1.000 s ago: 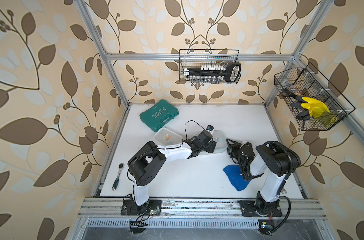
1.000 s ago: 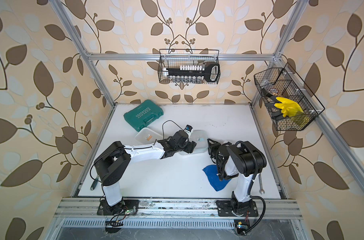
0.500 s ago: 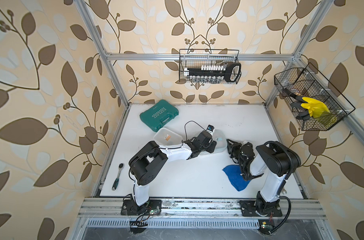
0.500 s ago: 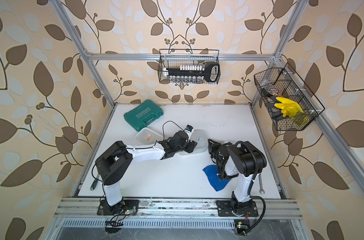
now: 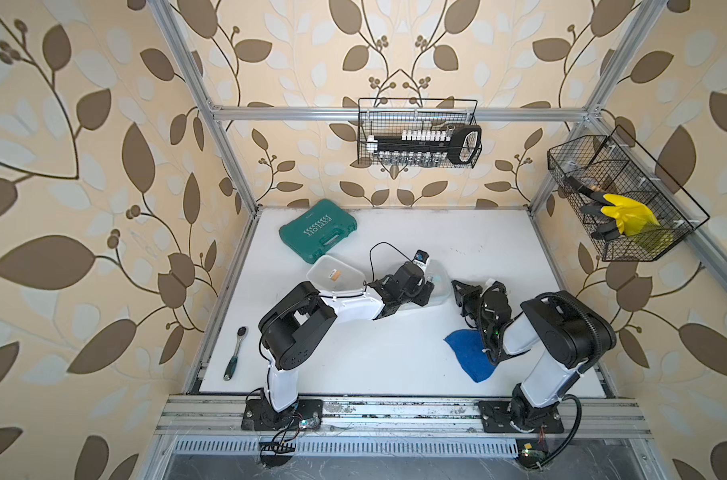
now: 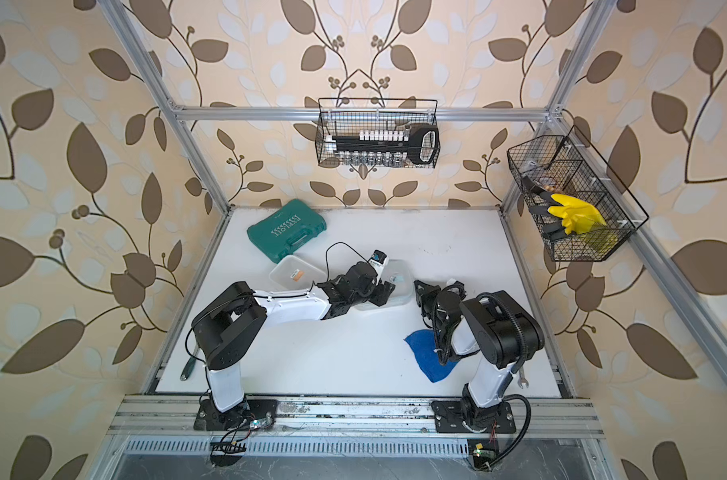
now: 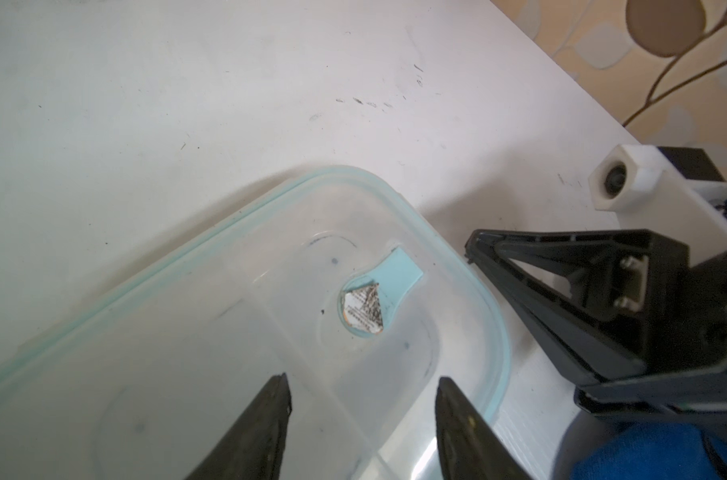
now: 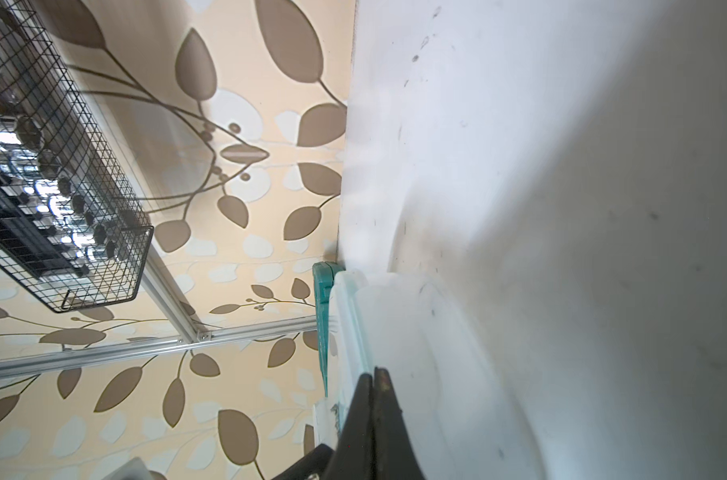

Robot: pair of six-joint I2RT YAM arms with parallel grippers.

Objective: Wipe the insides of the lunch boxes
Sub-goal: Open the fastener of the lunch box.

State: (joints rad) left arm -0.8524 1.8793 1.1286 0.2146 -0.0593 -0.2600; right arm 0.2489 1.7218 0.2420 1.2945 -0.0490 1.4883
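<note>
Two clear lunch boxes sit mid-table. One lunch box point(image 5: 332, 274) point(image 6: 295, 272), with an orange sticker, lies by my left forearm. My left gripper point(image 5: 430, 287) point(image 6: 388, 289) point(image 7: 363, 384) hangs open over the inside of the other lunch box point(image 5: 441, 272) point(image 6: 402, 275) point(image 7: 212, 332), which has a pale teal rim. A ridge on the floor of this box runs between the fingers. My right gripper point(image 5: 456, 284) point(image 6: 417, 284) point(image 7: 476, 249) point(image 8: 374, 374) is shut and empty, its tips against the outer side of this box. A blue cloth point(image 5: 467, 353) point(image 6: 426, 353) point(image 7: 644, 453) lies on the table under the right arm, held by nothing.
A green tool case point(image 5: 318, 230) point(image 8: 324, 316) lies at the back left, behind the boxes. A ratchet point(image 5: 236, 353) rests near the left edge and a spanner point(image 6: 523, 380) by the right arm's base. Wire baskets hang on the back wall point(image 5: 417, 139) and the right wall point(image 5: 619, 203).
My right gripper's jaws have closed beside the lunch box. The left gripper narrowed a little, then held. Both arms stayed almost in place.
</note>
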